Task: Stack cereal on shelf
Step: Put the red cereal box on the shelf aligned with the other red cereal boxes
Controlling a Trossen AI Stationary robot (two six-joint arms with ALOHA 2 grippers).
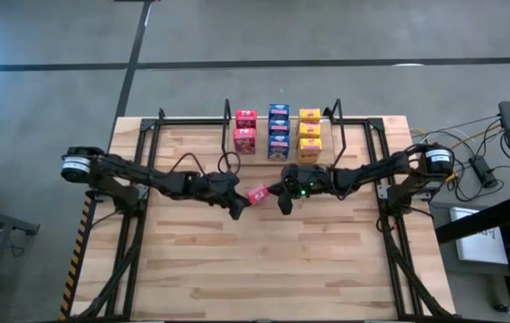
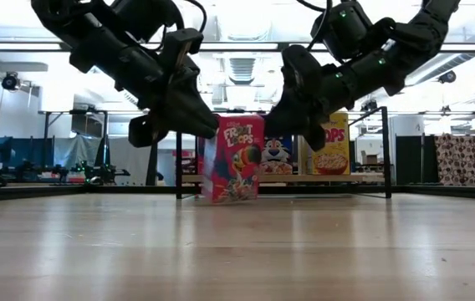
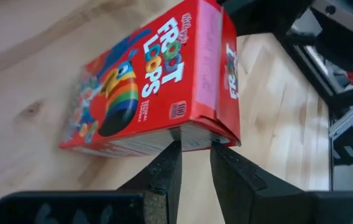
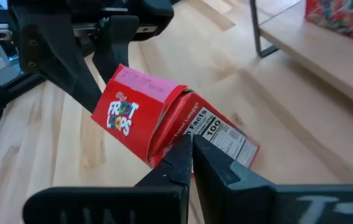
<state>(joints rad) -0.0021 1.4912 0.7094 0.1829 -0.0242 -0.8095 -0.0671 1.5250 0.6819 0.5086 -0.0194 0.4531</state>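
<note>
- High view: at frame centre, both arms are meeting over a single red cereal box (image 1: 258, 195) on the wooden tabletop (image 1: 264, 269). The left gripper (image 1: 238, 208) is coming in from the picture's left, the right gripper (image 1: 284, 203) from the picture's right, with the box between them and about equally near to each. The shelf (image 1: 354, 135) is lying above them in the frame, already carrying eight boxes: two red, three blue, three yellow.
- Low view: the red box is standing upright at mid-frame, long axis vertical, bottom edge on or just over the table. The left gripper (image 2: 206, 125) is pressing on the box's upper left; the right gripper (image 2: 304, 130) is hanging to its right, fingertips touching it.
- Left wrist view: the left gripper (image 3: 194, 154) is showing its fingers narrowly parted against the box's (image 3: 158, 87) lower edge; whether they are pinching it cannot be told.
- Right wrist view: the right gripper (image 4: 192, 149) is showing its fingers pressed together, empty, tips at the box's (image 4: 164, 121) side panel.
- Judgement: the coming move is likely turning on releasing the box in place.
</note>
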